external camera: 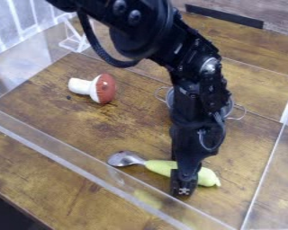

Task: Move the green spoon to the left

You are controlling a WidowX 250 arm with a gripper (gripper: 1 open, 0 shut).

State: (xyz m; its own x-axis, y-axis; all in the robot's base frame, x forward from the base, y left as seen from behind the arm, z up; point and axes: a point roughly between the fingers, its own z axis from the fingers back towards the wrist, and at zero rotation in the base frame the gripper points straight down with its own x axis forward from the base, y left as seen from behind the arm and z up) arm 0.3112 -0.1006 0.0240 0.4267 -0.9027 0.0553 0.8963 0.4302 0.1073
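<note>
The green spoon [162, 166] lies flat on the wooden table near the front clear wall, silver bowl [123, 159] to the left, yellow-green handle to the right. My gripper [183, 182] hangs straight down over the handle's right part, its black fingers standing on either side of it and hiding its middle. The jaws look open, and the spoon still rests on the wood.
A toy mushroom [96, 87] with a red cap lies at the back left. A silver pot [219, 110] sits behind the arm. A clear acrylic wall [62, 153] runs along the front and sides of the table [62, 117].
</note>
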